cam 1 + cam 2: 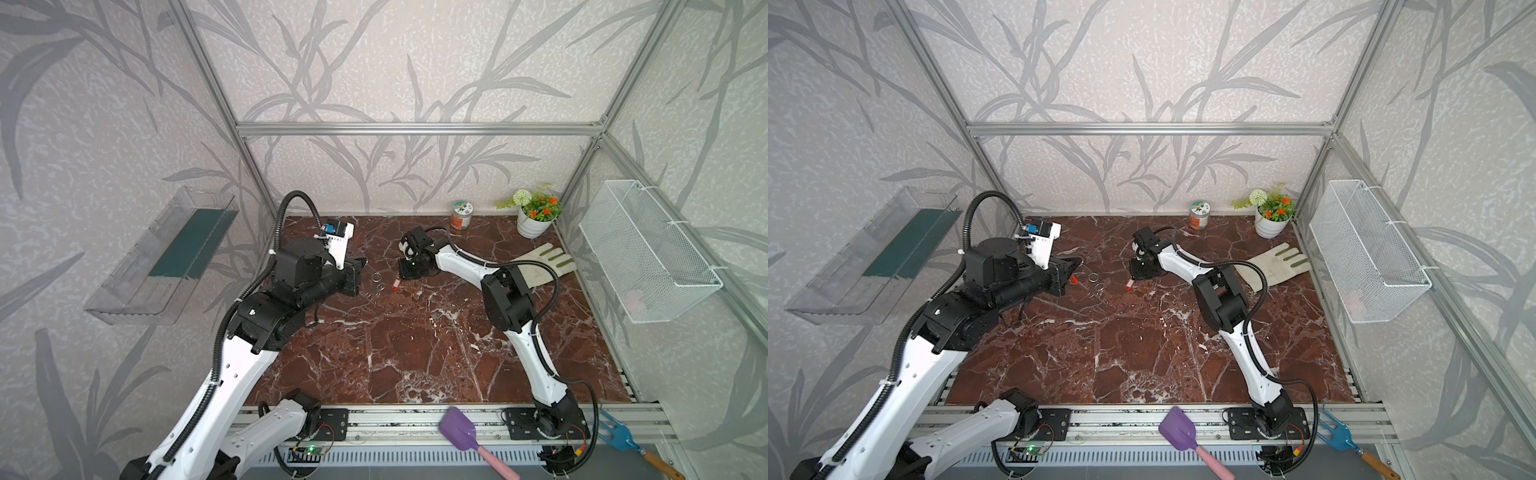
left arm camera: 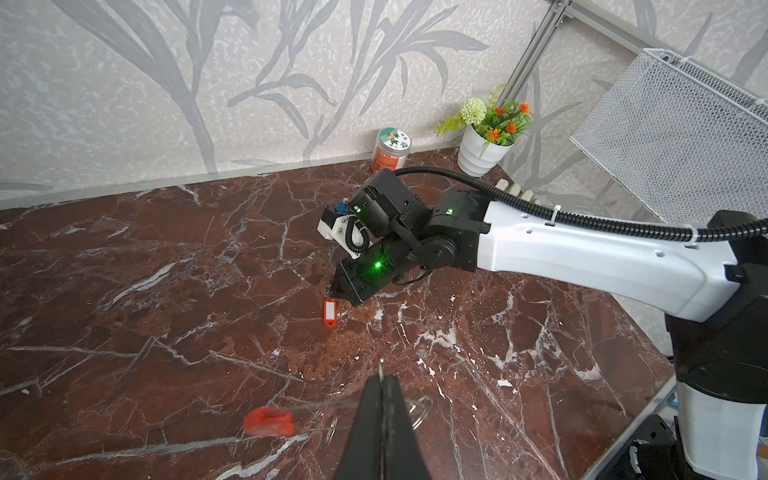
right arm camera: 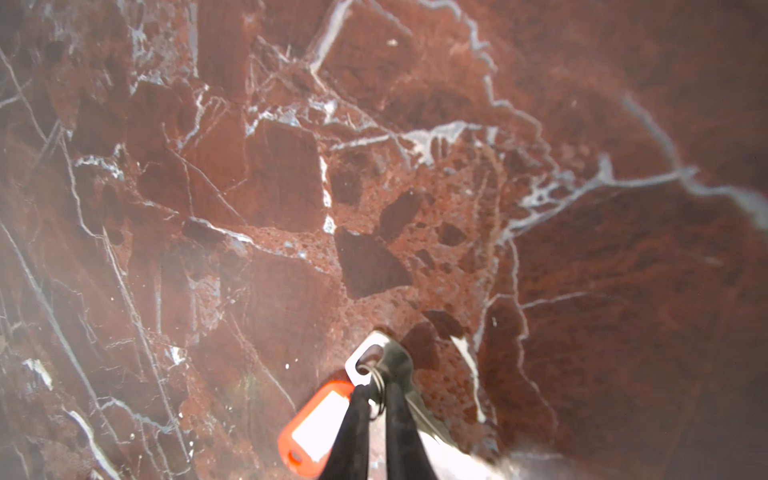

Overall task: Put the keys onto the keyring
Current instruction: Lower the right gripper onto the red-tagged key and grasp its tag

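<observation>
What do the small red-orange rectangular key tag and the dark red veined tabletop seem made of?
Red-orange key tag: likely plastic, smooth, slightly glossy, with a matte white label insert. Dark red tabletop: looks like polished marble, given white veins and sheen; possibly a printed imitation.

Leaf-patterned walls (image 1: 415, 62) (grey), red marble floor (image 1: 415, 353).
</observation>
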Robot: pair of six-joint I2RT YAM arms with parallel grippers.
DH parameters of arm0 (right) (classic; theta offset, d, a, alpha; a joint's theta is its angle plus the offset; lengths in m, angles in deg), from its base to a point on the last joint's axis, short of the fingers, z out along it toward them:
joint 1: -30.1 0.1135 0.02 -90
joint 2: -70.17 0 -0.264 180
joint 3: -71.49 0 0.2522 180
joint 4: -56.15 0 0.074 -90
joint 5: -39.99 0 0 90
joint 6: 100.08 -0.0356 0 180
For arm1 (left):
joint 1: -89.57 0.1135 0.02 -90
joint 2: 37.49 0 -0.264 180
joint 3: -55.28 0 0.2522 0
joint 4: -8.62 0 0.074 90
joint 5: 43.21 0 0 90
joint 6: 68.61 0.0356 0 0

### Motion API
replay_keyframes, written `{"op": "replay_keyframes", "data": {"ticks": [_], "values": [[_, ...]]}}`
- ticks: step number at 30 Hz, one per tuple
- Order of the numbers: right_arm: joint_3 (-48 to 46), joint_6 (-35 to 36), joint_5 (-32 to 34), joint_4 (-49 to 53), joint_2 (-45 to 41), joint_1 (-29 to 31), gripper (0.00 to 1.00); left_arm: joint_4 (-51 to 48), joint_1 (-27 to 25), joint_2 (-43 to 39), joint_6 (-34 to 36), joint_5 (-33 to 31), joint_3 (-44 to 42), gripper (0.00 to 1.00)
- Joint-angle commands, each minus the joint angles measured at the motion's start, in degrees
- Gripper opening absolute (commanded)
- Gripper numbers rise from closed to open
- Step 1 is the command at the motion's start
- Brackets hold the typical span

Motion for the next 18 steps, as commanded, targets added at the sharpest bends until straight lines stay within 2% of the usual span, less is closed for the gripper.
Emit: {"op": "replay_keyframes", "data": {"ticks": [1,8,13,18], "values": [[1.2,0.0,1.0,3.7,1.5,0.0,0.00,-1.1,-0.1,-1.3,0.2,-0.8,-0.8,0.00],[-4.6,1.1,1.6,4.0,-3.9,-0.1,0.00,-0.9,0.0,-1.6,0.4,-0.5,-1.2,0.00],[-16.9,2.4,2.4,1.0,-13.9,-0.9,0.00,-0.1,0.0,-1.5,0.4,0.4,-1.8,0.00],[-29.0,3.7,4.4,2.7,-24.1,-2.2,0.00,2.4,0.0,-0.7,0.1,2.2,-2.7,0.00]]}}
